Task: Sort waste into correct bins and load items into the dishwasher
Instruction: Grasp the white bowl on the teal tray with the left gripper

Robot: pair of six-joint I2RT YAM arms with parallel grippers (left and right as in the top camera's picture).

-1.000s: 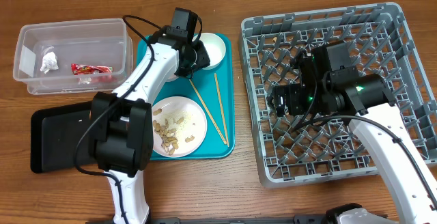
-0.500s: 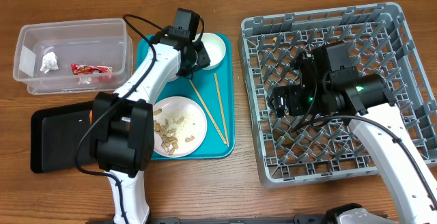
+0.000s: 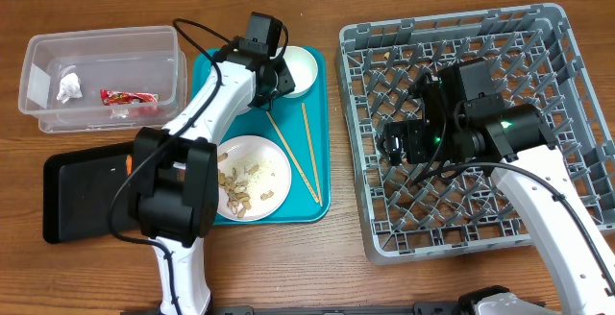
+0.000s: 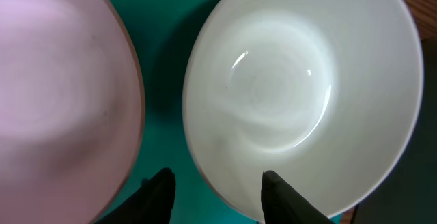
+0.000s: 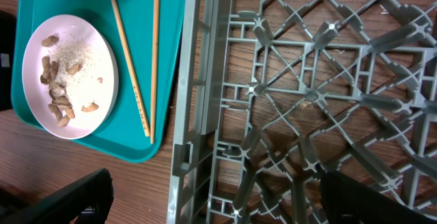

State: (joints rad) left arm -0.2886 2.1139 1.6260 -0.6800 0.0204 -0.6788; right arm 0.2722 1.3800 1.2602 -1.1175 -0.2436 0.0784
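Note:
My left gripper (image 4: 217, 193) is open low over the teal tray. One finger is on the gap between a pale-pink bowl (image 4: 54, 80) and a white bowl (image 4: 300, 80), the other over the white bowl's near rim. In the overhead view it (image 3: 272, 77) is beside the white bowl (image 3: 302, 67); the pink bowl is hidden under the arm. My right gripper (image 5: 218, 200) is wide open and empty above the left part of the grey dish rack (image 5: 307, 94), also seen from overhead (image 3: 399, 144). A white plate (image 3: 269, 161) holds peanut shells (image 3: 233, 188). Two chopsticks (image 3: 298, 152) lie beside it.
The clear tub (image 3: 106, 35) at the far left holds a red wrapper (image 3: 128, 96) and a whitish scrap (image 3: 67, 87). A black tray (image 3: 82, 195) lies below it, with an orange bit (image 3: 127, 161) at its right edge. The teal tray (image 3: 317, 185) sits left of the rack (image 3: 461, 27).
My left gripper has shifted slightly right, closer to the white bowl. The right arm has not moved.

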